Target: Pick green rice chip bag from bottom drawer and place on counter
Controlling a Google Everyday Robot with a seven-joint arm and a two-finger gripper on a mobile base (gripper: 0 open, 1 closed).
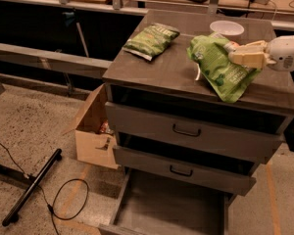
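Note:
The green rice chip bag (220, 68) is bright light green and hangs tilted over the right part of the counter (176, 65), its lower end at or just above the top. My gripper (233, 54) comes in from the right, opening at the bag's upper edge. The bottom drawer (169, 209) is pulled open below, its grey floor bare.
A darker olive-green chip bag (152, 39) lies on the counter's left part. A white bowl (227, 28) stands at the counter's back. Two upper drawers (186, 130) with black handles are slightly open. A cardboard box (94, 131) and a black cable (63, 199) are on the floor at left.

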